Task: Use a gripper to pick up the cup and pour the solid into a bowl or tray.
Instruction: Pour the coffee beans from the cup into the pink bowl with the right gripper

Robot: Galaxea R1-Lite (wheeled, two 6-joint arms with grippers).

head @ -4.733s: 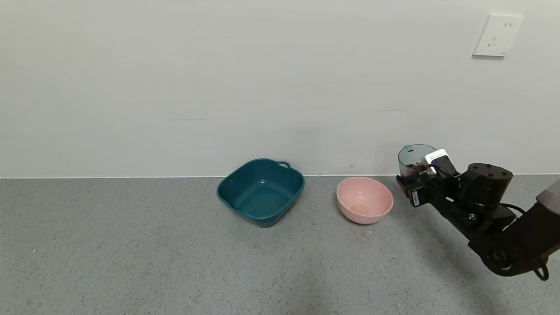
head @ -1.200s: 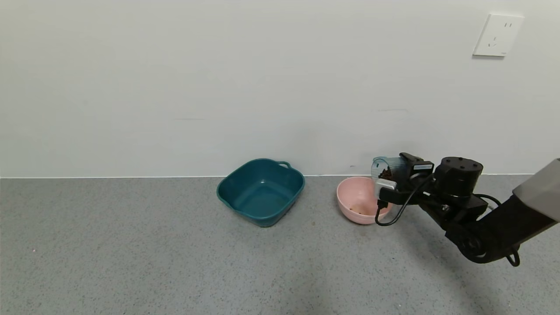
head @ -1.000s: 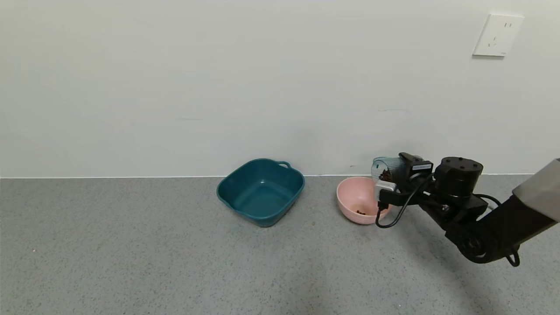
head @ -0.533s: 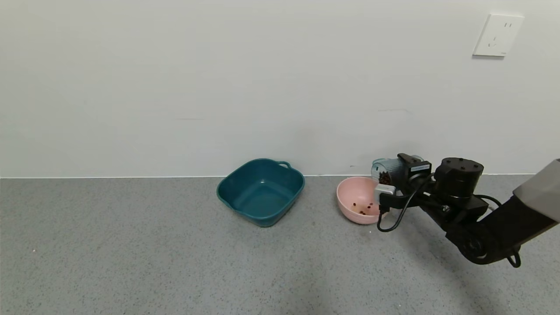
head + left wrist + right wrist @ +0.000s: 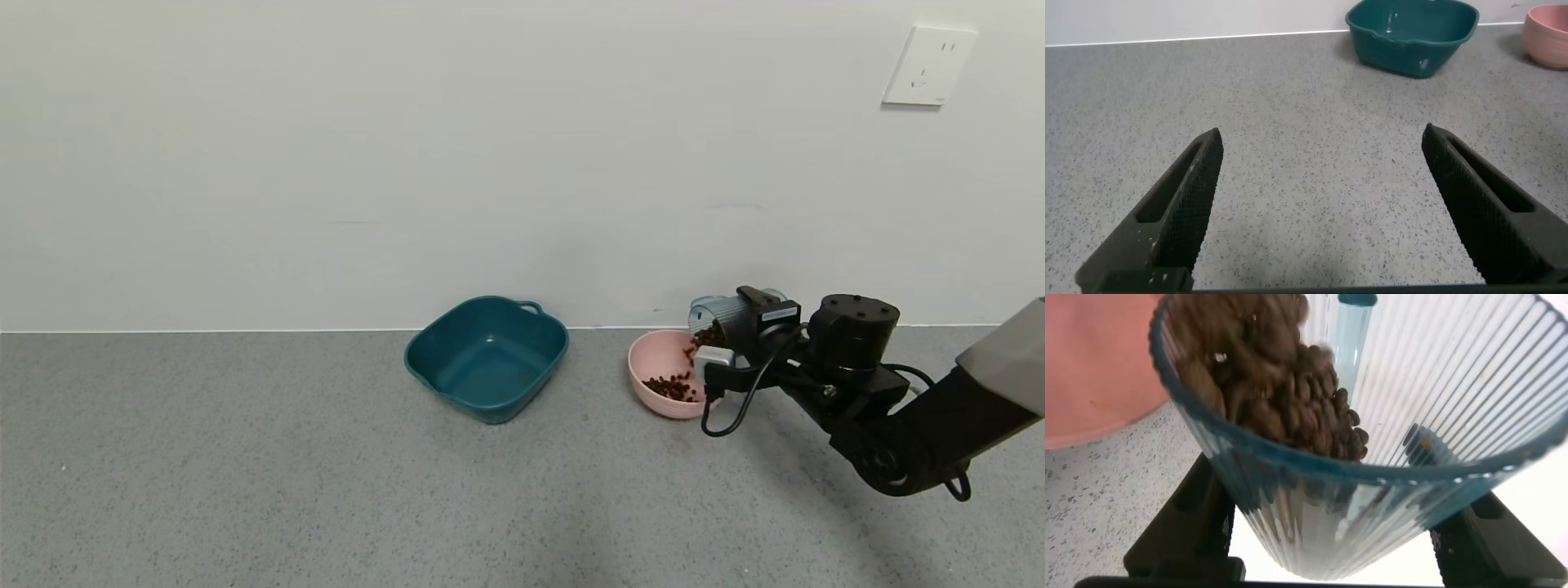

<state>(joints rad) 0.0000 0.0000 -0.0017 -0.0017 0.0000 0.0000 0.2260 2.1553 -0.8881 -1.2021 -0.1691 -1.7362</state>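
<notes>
My right gripper (image 5: 744, 320) is shut on the ribbed blue-grey cup (image 5: 718, 313), tipped on its side with its mouth over the right rim of the pink bowl (image 5: 653, 359). Dark brown pellets (image 5: 671, 385) lie in a heap in the bowl and more spill from the cup's mouth. In the right wrist view the cup (image 5: 1388, 457) fills the picture between the black fingers (image 5: 1184, 531), with pellets (image 5: 1282, 384) sliding towards its rim and the pink bowl (image 5: 1094, 367) beyond. My left gripper (image 5: 1323, 212) is open and empty over bare floor, out of the head view.
A dark teal basin (image 5: 486, 357) with handles stands left of the pink bowl, near the white wall; it also shows in the left wrist view (image 5: 1413, 31). A wall socket (image 5: 929, 65) is at the upper right. Grey speckled floor lies in front.
The right gripper has tipped the cup further, mouth lower towards the bowl. A few pellets in the bowl half a second ago have become a heap.
</notes>
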